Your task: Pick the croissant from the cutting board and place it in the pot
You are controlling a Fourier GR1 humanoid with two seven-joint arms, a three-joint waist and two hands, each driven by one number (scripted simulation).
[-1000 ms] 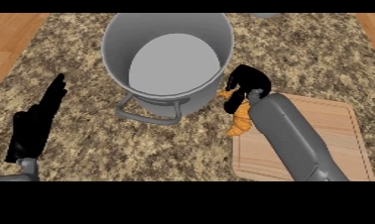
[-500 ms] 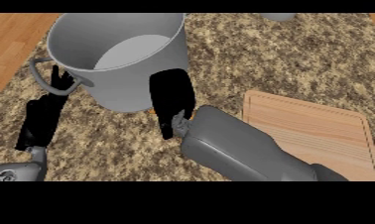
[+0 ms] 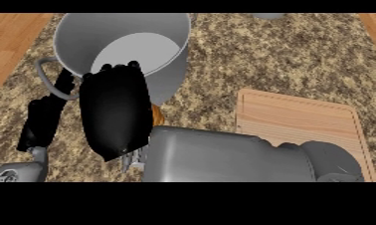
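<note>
Only an orange sliver of the croissant (image 3: 156, 114) shows at centre-left, pressed against the right edge of the right hand (image 3: 114, 112), whose curled fingers hide the rest; its long axis cannot be told. The grey pot (image 3: 172, 77) stands just above, upper left. The bare cutting board (image 3: 297, 117) lies at right. The left hand (image 3: 44, 119), fingers straight, rests at the left edge beside the pot's handle.
</note>
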